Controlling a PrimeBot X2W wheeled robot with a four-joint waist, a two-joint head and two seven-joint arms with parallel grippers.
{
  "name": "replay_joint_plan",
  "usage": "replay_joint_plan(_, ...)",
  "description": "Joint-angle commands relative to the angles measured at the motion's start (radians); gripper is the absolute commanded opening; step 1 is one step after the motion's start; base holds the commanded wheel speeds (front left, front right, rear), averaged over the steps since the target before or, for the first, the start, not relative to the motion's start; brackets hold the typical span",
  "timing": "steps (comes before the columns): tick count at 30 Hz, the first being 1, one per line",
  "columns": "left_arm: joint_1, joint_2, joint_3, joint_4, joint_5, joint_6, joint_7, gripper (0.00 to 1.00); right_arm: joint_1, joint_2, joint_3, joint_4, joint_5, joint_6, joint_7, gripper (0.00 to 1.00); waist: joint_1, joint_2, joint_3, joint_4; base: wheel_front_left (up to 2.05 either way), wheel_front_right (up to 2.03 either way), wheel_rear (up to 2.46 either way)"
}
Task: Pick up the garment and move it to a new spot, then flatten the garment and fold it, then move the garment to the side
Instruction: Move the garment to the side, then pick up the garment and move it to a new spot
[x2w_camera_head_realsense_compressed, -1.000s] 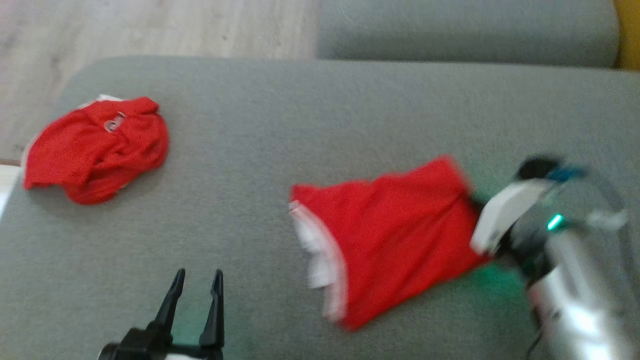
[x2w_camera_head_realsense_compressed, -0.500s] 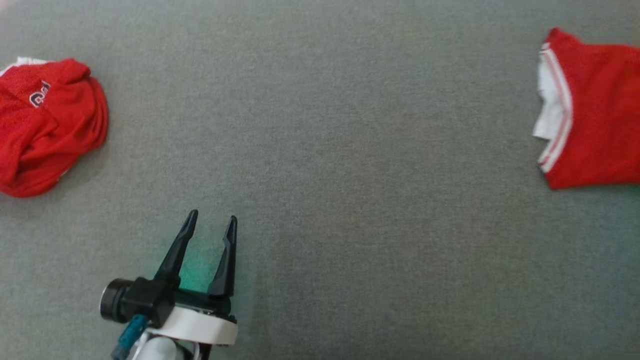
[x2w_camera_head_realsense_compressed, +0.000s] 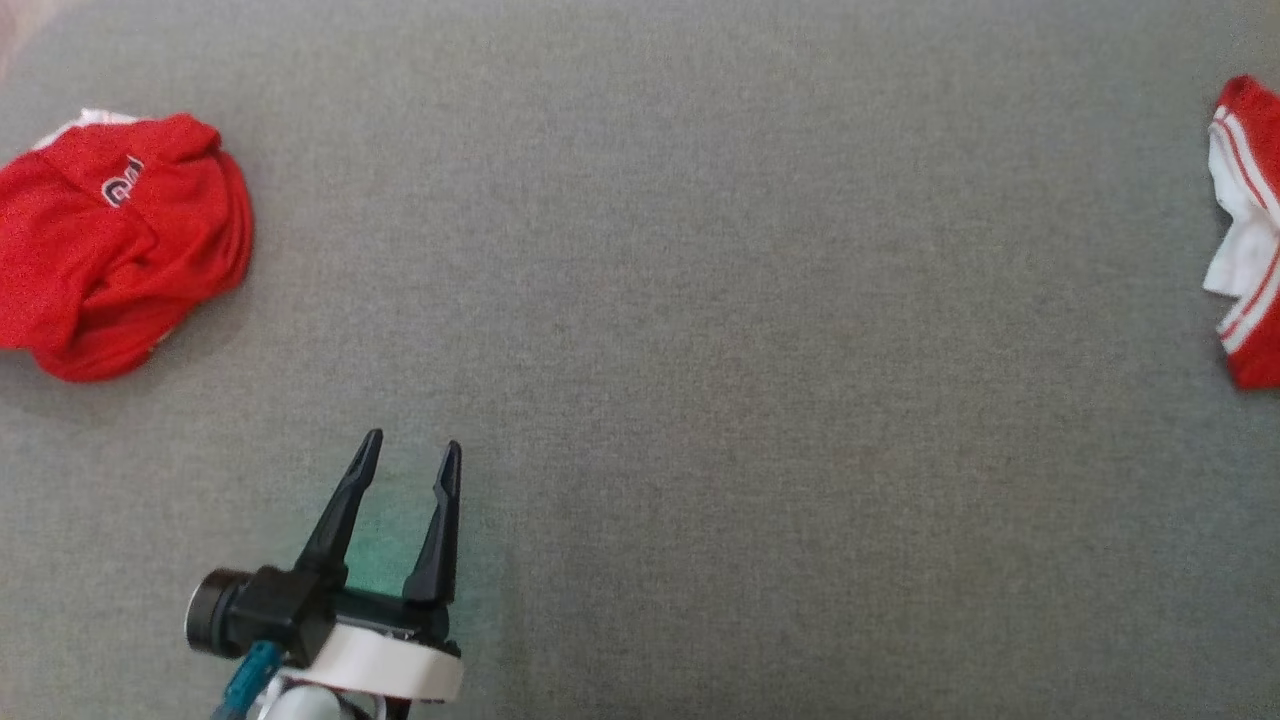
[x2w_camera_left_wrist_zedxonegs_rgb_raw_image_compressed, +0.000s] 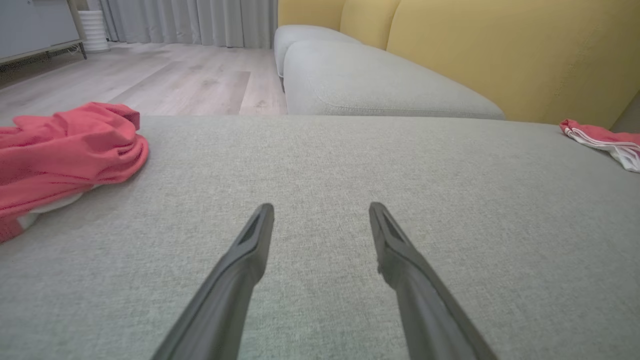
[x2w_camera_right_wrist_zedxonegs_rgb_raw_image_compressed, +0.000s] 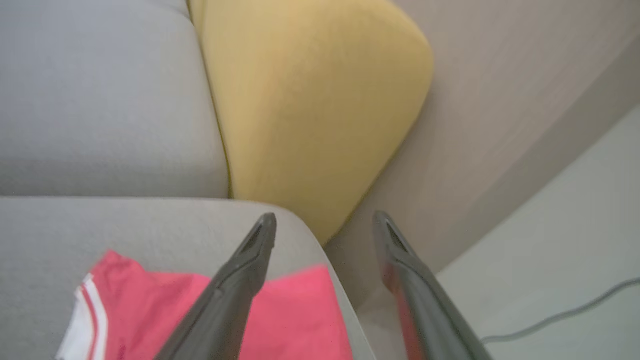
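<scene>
Release of folded garment (x2w_camera_right_wrist_zedxonegs_rgb_raw_image_compressed: 140, 315) at the side.
Found right claw (x2w_camera_right_wrist_zedxonegs_rgb_raw_image_compressed: 325, 215) spread wide and empty, though shut at the cloth's edge a second ago; noted the garment lying flat just below its fingers, near the right corner of the grey sofa seat (x2w_camera_head_realsense_compressed: 700, 350), close to the yellow backrest (x2w_camera_right_wrist_zedxonegs_rgb_raw_image_compressed: 310, 110); found left claw (x2w_camera_head_realsense_compressed: 412, 440) likewise open and empty, low over bare seat; noted a second red garment (x2w_camera_head_realsense_compressed: 120, 260), crumpled, well apart at the left; judged the move to the side as done for this piece; advised checking that the fold held.
</scene>
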Motion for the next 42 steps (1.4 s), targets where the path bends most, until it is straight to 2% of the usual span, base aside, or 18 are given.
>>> replay_joint_plan(1,0.006,0.002,0.04,-0.025,-0.008,0.002,-0.01,1.0,0.016,0.01,0.031,-0.059,0.018,0.007,-0.062,1.0,0.0,0.0,-0.034,-0.002,0.0,0.0,0.0)
replay_joint_plan(6,0.037,-0.019,0.061,-0.016,-0.015,0.002,-0.01,1.0,0.127,0.097,0.115,-0.159,0.087,0.007,-0.204,1.0,0.0,0.0,-0.122,-0.009,0.0,0.0,0.0)
replay_joint_plan(13,0.103,-0.043,0.093,-0.002,-0.01,0.015,-0.01,1.0,0.412,0.213,0.279,-0.326,0.209,0.007,-0.299,1.0,0.0,0.0,-0.252,-0.019,0.0,0.0,0.0)
replay_joint_plan(17,0.13,-0.048,0.113,0.013,0.0,0.02,-0.01,1.0,0.58,0.289,0.334,-0.354,0.238,0.007,-0.353,1.0,0.0,0.0,-0.302,-0.009,0.0,0.0,0.0)
replay_joint_plan(21,0.134,-0.051,0.128,0.024,0.005,0.019,-0.01,1.0,0.695,0.338,0.362,-0.338,0.235,0.007,-0.431,1.0,0.0,0.0,-0.317,0.002,0.0,0.0,0.0)
replay_joint_plan(29,0.13,-0.052,0.139,0.04,0.017,0.011,-0.01,1.0,0.801,0.361,0.411,-0.258,0.278,0.007,-0.506,1.0,0.0,0.0,-0.326,0.011,0.0,0.0,0.0)
replay_joint_plan(36,0.126,-0.053,0.145,0.044,0.021,0.006,-0.01,1.0,0.797,0.362,0.431,-0.194,0.317,0.007,-0.522,1.0,0.0,0.0,-0.321,0.005,0.0,0.0,0.0)
replay_joint_plan(42,0.123,-0.054,0.143,0.044,0.023,0.004,-0.01,1.0,0.79,0.362,0.432,-0.201,0.326,0.007,-0.523,1.0,0.0,0.0,-0.323,0.012,0.0,0.0,0.0)
